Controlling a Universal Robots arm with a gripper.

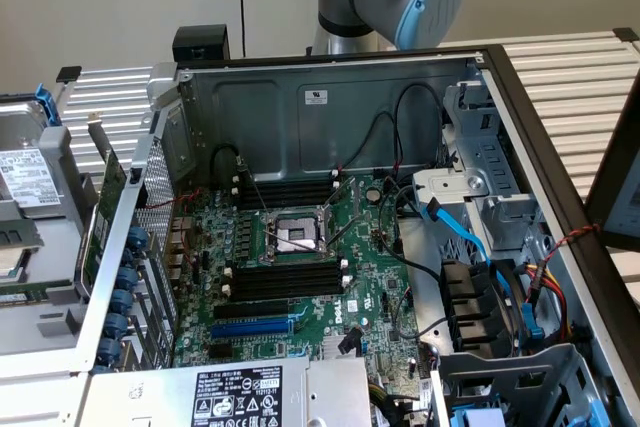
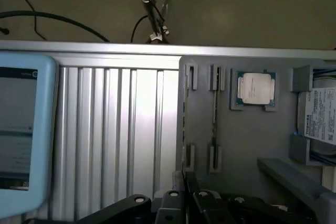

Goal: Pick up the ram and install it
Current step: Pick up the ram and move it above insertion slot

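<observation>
Step in hand, as judged: lift out of the tray; the ram (image 2: 214, 121) is already grasped.

Location: in the wrist view the ram is seen held in the gripper above a grey fixture tray (image 2: 247, 145), over the left, now empty clips (image 2: 215, 78); a processor chip (image 2: 255, 88) is nested just beside it; the tray rests on the ribbed aluminium counter (image 2: 118, 129).

Gripper (image 2: 184, 182): drawn nearly closed on the ram; it is placed in line with the ram, over the slot by the tray's edge.

Orientation: only the thin upper edge is presented to the wrist camera, so chips and label cannot be made out; the long axis runs straight away from the gripper toward the tray's far rim, parallel to the counter's ribs.

Notes on doing the pick well – judgement only: the jaws are best set across the board's thin dimension, centred along its length, so that no tilt is induced on lifting; the descent should be square to the tray, clear of the clips; the lift should be straight out, without twist.

In the exterior view the black memory slots (image 1: 285, 282) on the motherboard (image 1: 365, 287) appear unfilled – installation is judged not begun.
</observation>
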